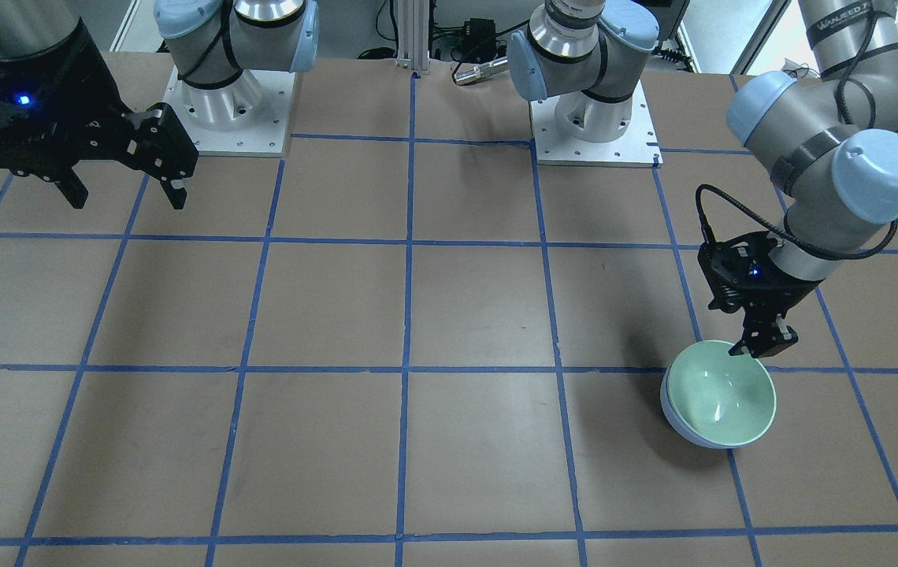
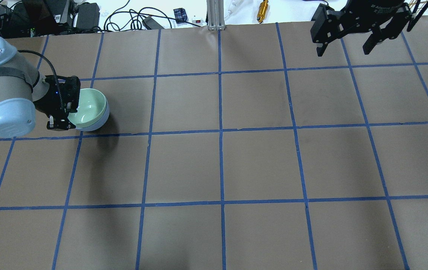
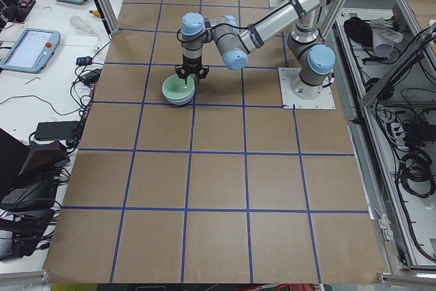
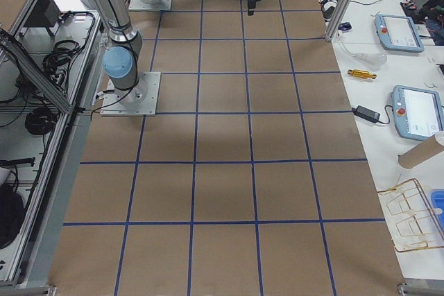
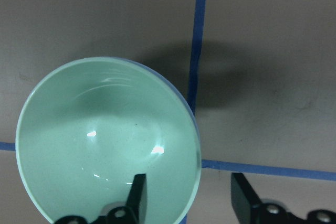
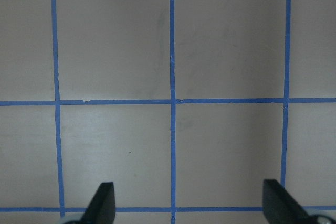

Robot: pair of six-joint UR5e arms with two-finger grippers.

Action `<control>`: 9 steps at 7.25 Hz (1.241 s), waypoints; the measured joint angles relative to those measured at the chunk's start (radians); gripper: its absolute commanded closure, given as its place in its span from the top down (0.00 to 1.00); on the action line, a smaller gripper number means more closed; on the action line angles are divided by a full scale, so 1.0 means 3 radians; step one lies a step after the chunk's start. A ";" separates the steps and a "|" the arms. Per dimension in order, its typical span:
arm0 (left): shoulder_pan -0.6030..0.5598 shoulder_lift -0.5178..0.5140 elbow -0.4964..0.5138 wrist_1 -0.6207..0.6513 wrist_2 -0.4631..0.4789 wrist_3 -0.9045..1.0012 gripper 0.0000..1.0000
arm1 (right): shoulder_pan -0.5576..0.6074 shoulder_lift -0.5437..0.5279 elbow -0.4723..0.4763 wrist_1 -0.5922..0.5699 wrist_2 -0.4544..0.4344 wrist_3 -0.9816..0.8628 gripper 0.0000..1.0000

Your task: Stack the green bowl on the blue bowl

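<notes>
- The left gripper hangs over the left side of the table, pointing down at the edge of the two bowls.
- Its claw is spread apart and holds nothing. In the left wrist view one finger is above the green bowl and the other finger is outside it, above the paper. The rim passes between them, and neither finger touches it.
- The green bowl sits inside the blue bowl, with its opening upward.
- Of the blue bowl only a narrow crescent shows under the green rim, on the side away from the gripper.
- The pair of bowls stands on the brown paper just beside a crossing of the blue tape lines.
- The middle of the table carries only the tape grid.
- The right gripper is at the far right corner, well apart from the bowls and raised above the table.
- Its claw is wide open and empty. The right wrist view shows only paper and tape between the two fingertips.
</notes>
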State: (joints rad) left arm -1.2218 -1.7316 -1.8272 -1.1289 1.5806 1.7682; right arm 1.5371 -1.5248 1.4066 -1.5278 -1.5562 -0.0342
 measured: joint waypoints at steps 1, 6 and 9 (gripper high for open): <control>-0.0018 0.0115 0.0308 -0.0573 -0.0019 -0.0305 1.00 | 0.0000 0.0000 0.0000 0.0000 0.0000 -0.0002 1.00; -0.0776 0.0373 0.1043 -0.1765 -0.0174 -0.3090 1.00 | 0.0000 -0.0004 0.0000 0.0000 0.0002 0.0000 1.00; -0.1259 0.0298 0.1072 -0.1370 -0.0195 -0.5250 1.00 | 0.0000 -0.0005 0.0000 0.0000 0.0003 0.0003 1.00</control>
State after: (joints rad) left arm -1.5997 -1.6422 -1.5055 -1.5399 1.5221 0.1931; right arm 1.5370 -1.5263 1.4067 -1.5278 -1.5555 -0.0334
